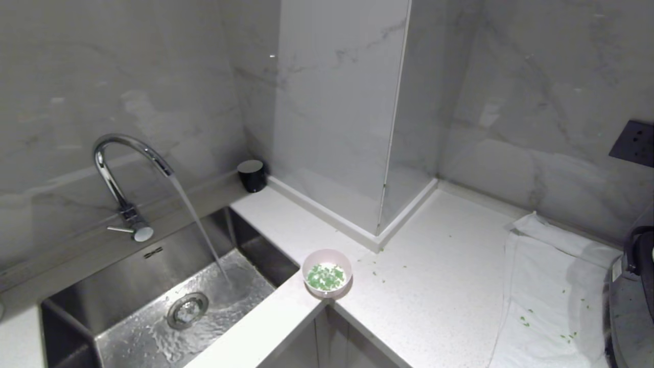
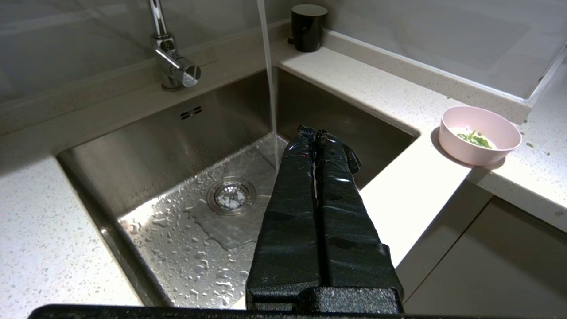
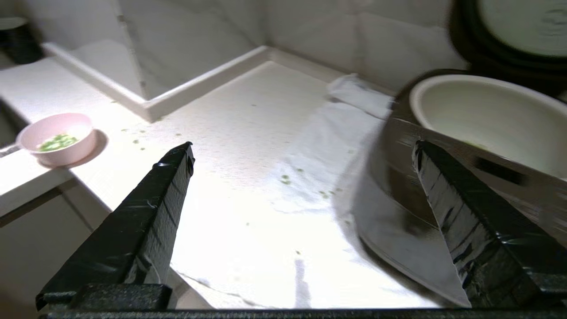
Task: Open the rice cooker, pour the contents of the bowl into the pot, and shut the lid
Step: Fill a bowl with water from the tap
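- Opening looks done: the rice cooker (image 3: 465, 177) stands with lid (image 3: 514, 31) raised and pot (image 3: 491, 119) bare, close by the wide-spread, empty right gripper (image 3: 301, 153).
- Pouring and closing remain: the bowl (image 3: 57, 141) with its green bits (image 3: 56, 142) sits well off to that gripper's other side.
- The left gripper (image 2: 315, 133) hangs pressed together over the sink (image 2: 146, 146).

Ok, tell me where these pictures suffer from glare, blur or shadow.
Right wrist view: the white cloth is glared nearly blank, and the rice cooker with its pot is smeared by blur. Left wrist view: sharp, glints on the wet sink. Head view: dim, the bowl casts a soft shadow.
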### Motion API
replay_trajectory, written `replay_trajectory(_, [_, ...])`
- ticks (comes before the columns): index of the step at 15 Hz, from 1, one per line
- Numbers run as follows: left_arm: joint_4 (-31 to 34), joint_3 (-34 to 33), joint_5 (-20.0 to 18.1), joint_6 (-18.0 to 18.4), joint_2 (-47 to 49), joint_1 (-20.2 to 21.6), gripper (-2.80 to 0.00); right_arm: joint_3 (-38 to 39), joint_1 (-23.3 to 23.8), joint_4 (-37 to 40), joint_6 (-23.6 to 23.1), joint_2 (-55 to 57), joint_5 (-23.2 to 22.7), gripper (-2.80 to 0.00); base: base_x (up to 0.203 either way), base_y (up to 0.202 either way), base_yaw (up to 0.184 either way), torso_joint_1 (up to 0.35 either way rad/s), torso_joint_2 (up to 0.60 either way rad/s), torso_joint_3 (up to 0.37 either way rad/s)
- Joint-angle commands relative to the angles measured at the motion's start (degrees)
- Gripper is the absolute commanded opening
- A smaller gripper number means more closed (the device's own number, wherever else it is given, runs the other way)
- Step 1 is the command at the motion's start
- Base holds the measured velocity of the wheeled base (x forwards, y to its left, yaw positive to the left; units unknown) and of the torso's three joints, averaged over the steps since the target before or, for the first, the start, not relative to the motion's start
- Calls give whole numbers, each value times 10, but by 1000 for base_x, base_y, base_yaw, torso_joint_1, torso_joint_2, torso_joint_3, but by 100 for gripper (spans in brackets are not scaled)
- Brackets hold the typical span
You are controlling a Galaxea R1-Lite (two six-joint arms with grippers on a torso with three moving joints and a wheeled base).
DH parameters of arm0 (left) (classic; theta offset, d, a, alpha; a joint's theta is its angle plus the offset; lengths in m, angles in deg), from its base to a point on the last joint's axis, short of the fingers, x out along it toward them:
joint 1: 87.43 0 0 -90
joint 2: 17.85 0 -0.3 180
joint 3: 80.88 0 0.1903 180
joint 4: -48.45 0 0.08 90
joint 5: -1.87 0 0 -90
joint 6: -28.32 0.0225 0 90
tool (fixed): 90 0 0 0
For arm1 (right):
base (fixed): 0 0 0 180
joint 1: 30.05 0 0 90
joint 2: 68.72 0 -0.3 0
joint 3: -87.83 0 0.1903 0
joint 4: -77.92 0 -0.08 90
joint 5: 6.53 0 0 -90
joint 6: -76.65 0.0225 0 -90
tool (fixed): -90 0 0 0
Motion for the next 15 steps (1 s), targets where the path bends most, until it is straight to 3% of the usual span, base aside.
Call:
replay_trajectory(1, [0,-5,0,0,1,0,-280,88,0,-80,-2,-3,-18,0,0,0,0,0,0,0])
replay_trajectory(5, [0,-5,0,0,1,0,-280,275,0,-296,-24,-3,-33,0,0,0,0,0,0,0])
replay_trajectory(7, [0,-5,1,0,1,0,-280,308,0,-359,-33,-3,-41,0,0,0,0,0,0,0])
replay_trajectory(10, [0,-5,1,0,1,0,-280,309,0,-319,-30,-3,-54,0,0,0,0,0,0,0])
replay_trajectory(14, [0,-5,0,0,0,0,-280,309,0,-321,-28,-3,-57,0,0,0,0,0,0,0])
replay_trajectory(15, [0,-5,0,1,0,0,-280,309,0,-323,-25,-3,-56,-280,0,0,0,0,0,0])
